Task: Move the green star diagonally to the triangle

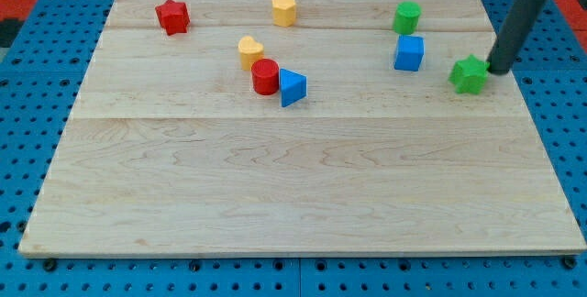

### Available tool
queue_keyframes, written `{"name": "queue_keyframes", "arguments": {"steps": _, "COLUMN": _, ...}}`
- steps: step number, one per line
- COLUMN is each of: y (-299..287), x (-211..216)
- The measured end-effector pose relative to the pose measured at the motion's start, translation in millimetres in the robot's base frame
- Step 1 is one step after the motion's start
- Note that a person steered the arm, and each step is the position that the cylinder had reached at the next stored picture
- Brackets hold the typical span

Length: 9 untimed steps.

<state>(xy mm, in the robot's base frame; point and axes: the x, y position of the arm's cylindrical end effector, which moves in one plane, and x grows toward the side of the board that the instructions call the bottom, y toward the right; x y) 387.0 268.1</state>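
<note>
My tip (pixel 496 68): bare rod, no pincer; touching the green star's right side
Green star (pixel 469 75): near board's right edge, well apart from blue triangle (pixel 292 87)
Risk: off-centre push spins star toward blue cube (pixel 409 53)

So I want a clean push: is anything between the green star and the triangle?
Nothing stands on the direct line from the green star to the blue triangle. The blue cube sits just above it. My tip touches the star's right.
</note>
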Motion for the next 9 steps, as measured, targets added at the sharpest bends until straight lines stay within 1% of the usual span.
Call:
{"name": "queue_keyframes", "arguments": {"steps": 1, "y": -53, "x": 13}}
{"name": "queue_keyframes", "arguments": {"steps": 2, "y": -142, "x": 12}}
{"name": "queue_keyframes", "arguments": {"steps": 3, "y": -65, "x": 2}}
{"name": "queue_keyframes", "arguments": {"steps": 4, "y": -46, "x": -33}}
{"name": "queue_keyframes", "arguments": {"steps": 5, "y": -114, "x": -43}}
{"name": "queue_keyframes", "arguments": {"steps": 6, "y": -206, "x": -21}}
{"name": "queue_keyframes", "arguments": {"steps": 7, "y": -225, "x": 19}}
{"name": "queue_keyframes", "arguments": {"steps": 8, "y": -269, "x": 43}}
{"name": "queue_keyframes", "arguments": {"steps": 9, "y": -217, "x": 57}}
